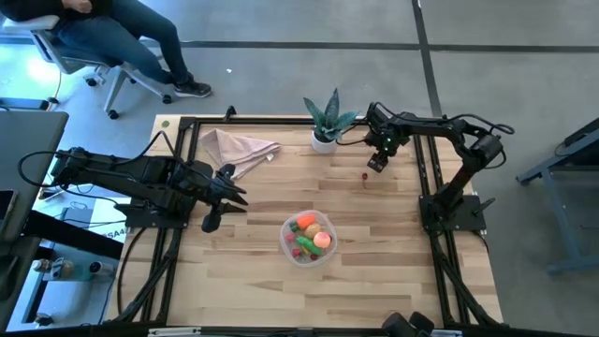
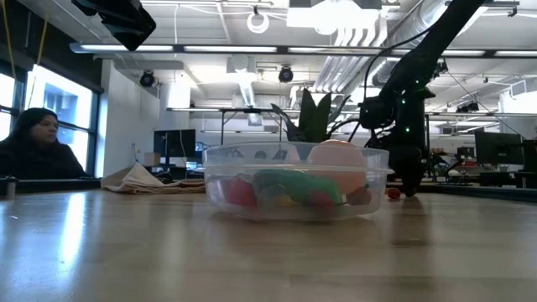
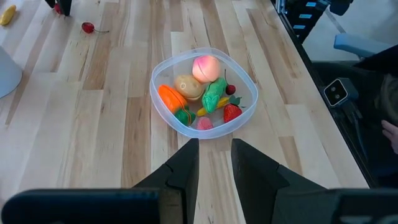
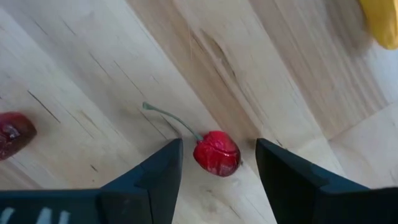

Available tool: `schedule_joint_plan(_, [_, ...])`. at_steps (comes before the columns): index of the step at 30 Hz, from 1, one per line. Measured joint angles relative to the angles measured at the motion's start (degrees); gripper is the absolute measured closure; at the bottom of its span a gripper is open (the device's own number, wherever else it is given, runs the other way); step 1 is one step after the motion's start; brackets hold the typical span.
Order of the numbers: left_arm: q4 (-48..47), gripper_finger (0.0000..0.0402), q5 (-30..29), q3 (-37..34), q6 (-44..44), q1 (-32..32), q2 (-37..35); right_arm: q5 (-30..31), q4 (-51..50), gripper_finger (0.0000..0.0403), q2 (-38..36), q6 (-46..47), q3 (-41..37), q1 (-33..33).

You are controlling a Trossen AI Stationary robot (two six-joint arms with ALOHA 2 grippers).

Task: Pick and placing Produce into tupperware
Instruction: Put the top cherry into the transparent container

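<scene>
From above, the right gripper (image 1: 377, 161) hangs low over the far right part of the pale wooden table (image 1: 393, 271), just beside a tiny glossy red cherry with a thin green stem (image 1: 364, 175). The shallow round clear plastic tub (image 1: 292, 251) sits well apart from it, near the table's middle, already holding several toy fruits and vegetables. The left gripper (image 1: 227, 192) waits over the left side, by the crumpled beige cloth napkin (image 1: 239, 146); a green spiky plant in a white pot (image 1: 327, 126) stands at the far edge.

At table height, the tub fills the middle and the cherry (image 2: 392, 194) shows as a red speck on the boards right of it, beside the dark gripper.

The left wrist camera looks past its own fingers — slightly open, with nothing between them — toward the tub (image 3: 163, 109) and, farther off, the cherry (image 3: 87, 27).

The right wrist camera shows the cherry (image 4: 216, 153) lying on the wood between the two dark fingers (image 4: 163, 171), nearer one than the other, touching neither — the jaws stand apart, grasping nothing. It looks light, hard and smooth, so it will likely roll or squirt aside under an off-centre pinch. The round body is the place to grip, not the wiry stem.
</scene>
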Motion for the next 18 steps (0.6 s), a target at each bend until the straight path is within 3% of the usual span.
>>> schedule_joint_plan(18, [0.00,0.0318,-0.02,0.00,0.02,0.02,-0.02,-0.27,0.72,0.0262,0.00,1.51,-0.04,-0.02])
